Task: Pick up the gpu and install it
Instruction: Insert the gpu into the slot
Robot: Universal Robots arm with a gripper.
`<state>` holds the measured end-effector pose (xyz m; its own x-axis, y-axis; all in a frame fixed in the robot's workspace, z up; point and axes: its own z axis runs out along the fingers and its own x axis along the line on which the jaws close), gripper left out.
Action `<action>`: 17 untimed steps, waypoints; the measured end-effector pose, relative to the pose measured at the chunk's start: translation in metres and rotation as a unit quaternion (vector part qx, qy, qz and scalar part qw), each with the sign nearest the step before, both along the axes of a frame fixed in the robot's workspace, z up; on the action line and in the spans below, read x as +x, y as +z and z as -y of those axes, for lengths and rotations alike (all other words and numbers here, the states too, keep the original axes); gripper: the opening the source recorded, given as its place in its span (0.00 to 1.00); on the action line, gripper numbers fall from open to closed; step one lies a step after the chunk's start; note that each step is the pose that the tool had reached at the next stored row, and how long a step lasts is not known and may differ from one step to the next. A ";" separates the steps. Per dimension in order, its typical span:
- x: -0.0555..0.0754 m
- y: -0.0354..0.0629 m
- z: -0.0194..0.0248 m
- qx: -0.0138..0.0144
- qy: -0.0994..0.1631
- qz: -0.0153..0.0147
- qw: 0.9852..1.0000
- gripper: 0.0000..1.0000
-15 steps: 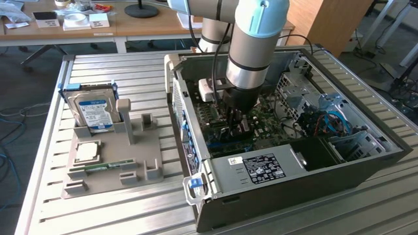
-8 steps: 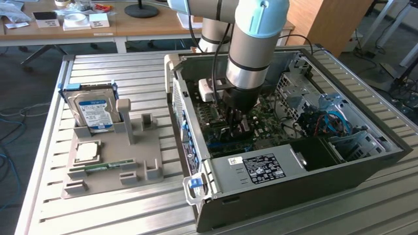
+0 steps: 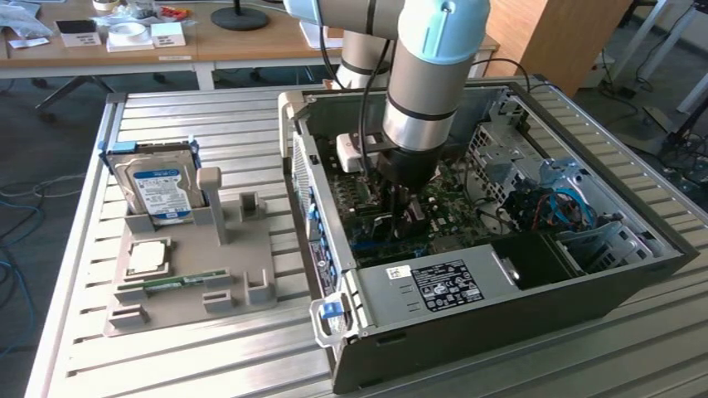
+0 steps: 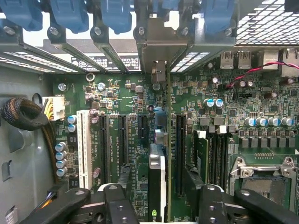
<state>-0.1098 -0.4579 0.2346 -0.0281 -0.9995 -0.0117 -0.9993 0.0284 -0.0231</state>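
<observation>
A robot arm reaches down into an open computer case (image 3: 619,274) lying on its side on a slatted metal bench (image 3: 89,365). The gripper (image 3: 407,217) sits low over the green motherboard (image 3: 465,207).

In the wrist view, the gpu (image 4: 157,186) stands edge-on in the middle of the motherboard, a slim dark strip with a white edge, running along a slot between the other black expansion slots. Its metal bracket end lines up with the rear slot openings of the case. The jaws stand spread wide to either side of the card, with a clear gap on both sides, holding nothing.

So the card looks already carried over and placed in its slot, and let go. Whether it is pressed fully home cannot be told.

Beside the case, a grey holder (image 3: 188,274) carries a hard drive (image 3: 162,189).
</observation>
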 end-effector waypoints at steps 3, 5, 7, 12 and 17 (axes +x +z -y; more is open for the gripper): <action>0.000 0.0041 0.0000 0.000 0.000 0.000 1.000 0.58; 0.000 0.0126 0.0000 0.000 0.000 0.000 1.000 0.58; 0.000 0.0216 0.0000 0.000 0.000 0.000 1.000 0.58; 0.000 0.0445 0.0000 0.000 0.000 0.000 1.000 0.58; 0.000 0.0664 0.0000 0.000 0.000 0.000 1.000 0.58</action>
<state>-0.1098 -0.4579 0.3010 -0.0281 -0.9995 -0.0117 -0.9993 0.0284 -0.0232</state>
